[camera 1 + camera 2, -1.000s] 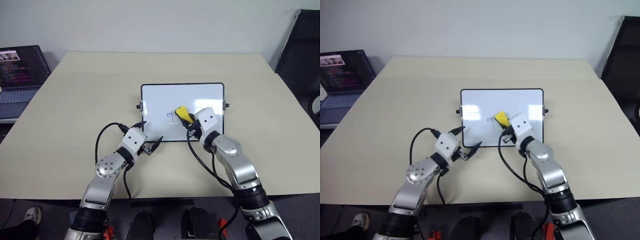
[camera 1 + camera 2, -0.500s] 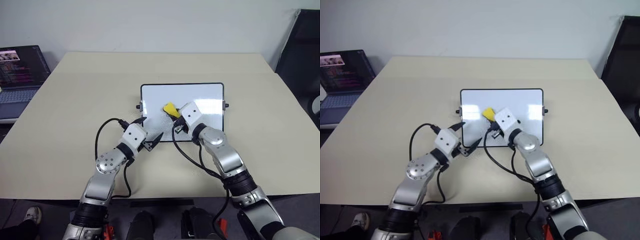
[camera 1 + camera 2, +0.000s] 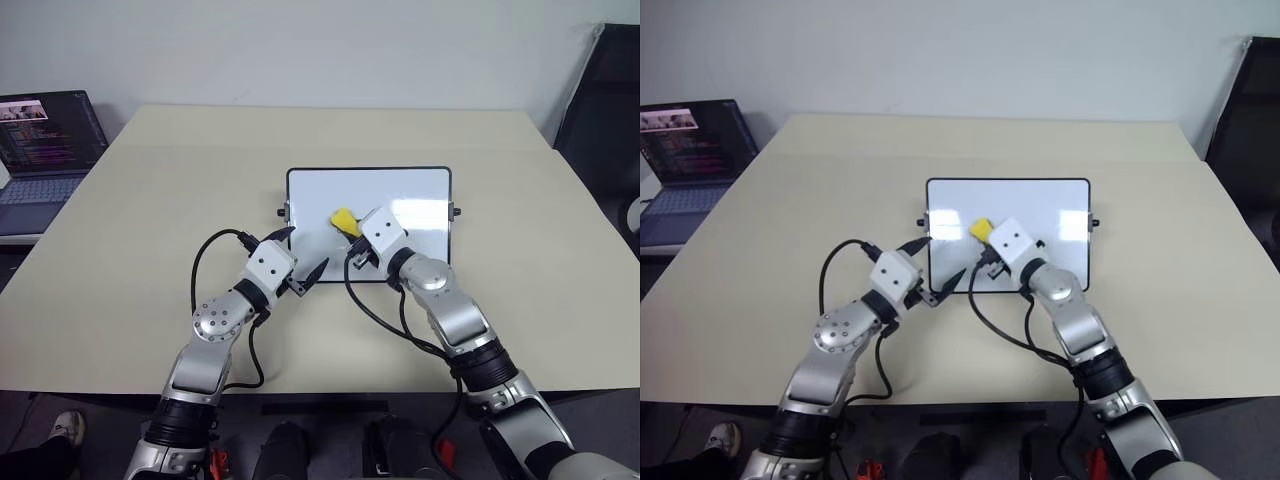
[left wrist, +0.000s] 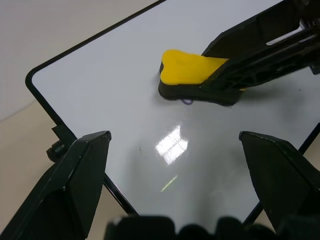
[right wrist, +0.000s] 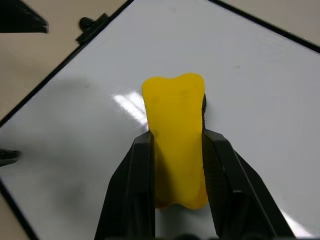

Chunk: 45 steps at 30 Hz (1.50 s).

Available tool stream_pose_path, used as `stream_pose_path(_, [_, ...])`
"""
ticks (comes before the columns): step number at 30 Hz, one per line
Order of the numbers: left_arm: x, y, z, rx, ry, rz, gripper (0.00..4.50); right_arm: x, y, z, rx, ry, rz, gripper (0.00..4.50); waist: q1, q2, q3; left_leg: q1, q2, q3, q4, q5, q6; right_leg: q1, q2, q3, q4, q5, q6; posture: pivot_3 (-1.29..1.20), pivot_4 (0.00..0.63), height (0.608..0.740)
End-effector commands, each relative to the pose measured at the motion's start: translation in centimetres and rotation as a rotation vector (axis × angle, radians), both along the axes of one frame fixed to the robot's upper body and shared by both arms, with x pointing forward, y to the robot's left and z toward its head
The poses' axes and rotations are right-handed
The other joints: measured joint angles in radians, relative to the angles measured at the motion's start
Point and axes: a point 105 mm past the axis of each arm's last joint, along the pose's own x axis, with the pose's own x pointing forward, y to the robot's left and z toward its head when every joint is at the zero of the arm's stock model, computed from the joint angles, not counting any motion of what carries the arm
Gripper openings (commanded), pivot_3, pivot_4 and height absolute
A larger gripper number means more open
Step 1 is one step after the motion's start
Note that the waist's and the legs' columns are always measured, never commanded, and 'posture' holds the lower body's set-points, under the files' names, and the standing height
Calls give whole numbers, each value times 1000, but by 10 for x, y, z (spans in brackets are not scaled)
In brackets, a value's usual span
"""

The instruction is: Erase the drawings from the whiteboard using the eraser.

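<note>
Around the middle of the beige table (image 3: 120,260), the left gripper (image 3: 303,252) hovers with its two black fingers spread wide, one tip over the whiteboard's (image 3: 420,190) near-left corner, the other over its near edge. Just beyond, the right gripper (image 3: 352,236) is clamped on the yellow eraser (image 3: 343,218), whose dark underside lies flat on the board's left-centre. The left wrist view adds what the head views cannot resolve: a small trace of the drawings (image 4: 187,101), a faint dark stroke peeping from under the eraser's near edge, together with the board's thin black frame and a side knob (image 4: 56,148). The right wrist view shows the eraser from above, pinched along its sides between both fingers (image 5: 131,180). At the far left, beside the table, stands an open laptop (image 3: 45,135); its dark screen carries lines of text too small to read.
</note>
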Motion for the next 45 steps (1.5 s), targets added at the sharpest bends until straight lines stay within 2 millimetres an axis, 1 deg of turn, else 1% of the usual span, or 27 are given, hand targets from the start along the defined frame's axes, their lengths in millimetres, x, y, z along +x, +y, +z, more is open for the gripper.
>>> stream_pose_path(1, [1,-4,10,-16,-32,-17,4500,22,-42,1,-8,-1,-181,990,0,0,0,1,0,0,1,0,0,1,0,0,0,0,0,0,150,740])
stream_pose_path(4, [1,-3,10,-15,-32,-18,4500,28,-49,5,-12,-14,-203,990,0,0,0,3,0,1,2,0,0,4,-1,0,0,-2,-5,0,150,740])
stream_pose_path(6, [2,-1,10,-11,-31,-17,4500,25,-43,1,-31,0,-164,990,-1,0,0,4,0,1,2,0,0,4,-1,0,0,-2,-5,0,150,740])
stream_pose_path(7, [2,0,10,-10,-31,-16,4500,21,-38,-4,-45,16,-135,990,-1,0,0,4,0,1,2,0,0,4,-1,0,1,-2,-5,0,150,740])
stream_pose_path(9, [4,3,12,-7,-37,-5,4500,7,-23,-23,-116,76,-33,990,-1,-1,-1,4,0,1,2,0,0,4,-1,0,1,-2,-4,0,150,740])
stream_pose_path(13, [4,8,14,-8,-47,19,4500,-17,-3,-49,-225,139,111,990,-7,-1,-1,4,1,1,0,0,0,4,-1,0,0,0,0,0,150,740])
stream_pose_path(15, [3,12,14,-5,-51,37,4500,-30,8,-60,-257,187,193,990,-10,-1,-1,5,2,1,0,0,0,4,-1,0,0,0,-1,0,150,740])
stream_pose_path(17, [2,16,13,-2,-54,50,4500,-35,11,-64,-265,213,221,990,-9,-1,-1,6,2,1,0,0,0,4,-1,0,1,0,-1,0,150,740])
stream_pose_path(19, [0,20,13,0,-54,64,4500,-32,8,-63,-277,208,218,990,-8,-1,-1,6,2,0,0,0,0,4,-1,-1,2,-2,-5,0,150,740])
stream_pose_path(23, [-1,23,12,-1,-53,76,4500,-21,1,-55,-278,175,187,990,-6,-1,-1,6,2,0,0,0,0,4,-1,-1,1,-2,-6,0,150,740])
stream_pose_path(25, [0,21,12,-4,-53,75,4500,-8,-2,-42,-265,125,146,990,-7,-1,-1,7,2,0,0,0,0,4,-1,-1,1,-2,-6,0,150,740])
stream_pose_path(28, [0,17,11,-11,-52,64,4500,16,-6,-15,-229,15,58,990,-6,-1,-1,7,2,1,1,0,0,4,-1,0,1,-2,-7,0,150,740])
stream_pose_path(30, [0,14,12,-13,-52,57,4500,26,-9,-2,-199,-33,10,990,-5,-1,-1,7,2,0,1,0,0,4,-1,-1,1,-1,-7,0,150,740])
stream_pose_path(32, [1,13,12,-13,-52,53,4500,31,-14,4,-183,-63,-25,990,-2,-1,-1,7,1,0,1,0,0,4,-1,-1,1,-1,-7,0,150,740])
stream_pose_path(35, [2,13,12,-12,-53,49,4500,34,-18,4,-179,-72,-47,990,-1,-1,-1,5,1,2,1,0,0,4,-1,0,1,-1,-7,0,150,740])
stream_pose_path(37, [2,12,12,-12,-53,45,4500,31,-18,-2,-186,-55,-33,990,-2,-1,-1,4,1,2,1,0,0,4,-1,0,0,0,-4,0,150,740])
stream_pose_path(38, [1,12,12,-12,-52,42,4500,26,-15,-9,-199,-36,-4,990,-2,-1,-1,4,1,2,1,0,0,3,-1,0,0,2,-2,0,150,740])
stream_pose_path(42, [2,10,12,-13,-54,39,4500,-3,2,-40,-275,63,156,990,-2,-1,-1,4,2,1,1,0,0,4,-2,-1,-1,2,-2,0,150,740])
stream_pose_path(45, [3,11,13,-14,-57,41,4500,-21,8,-55,-323,103,235,990,-3,-1,-1,4,2,1,0,0,0,4,-2,-1,-1,-1,-6,0,150,740])
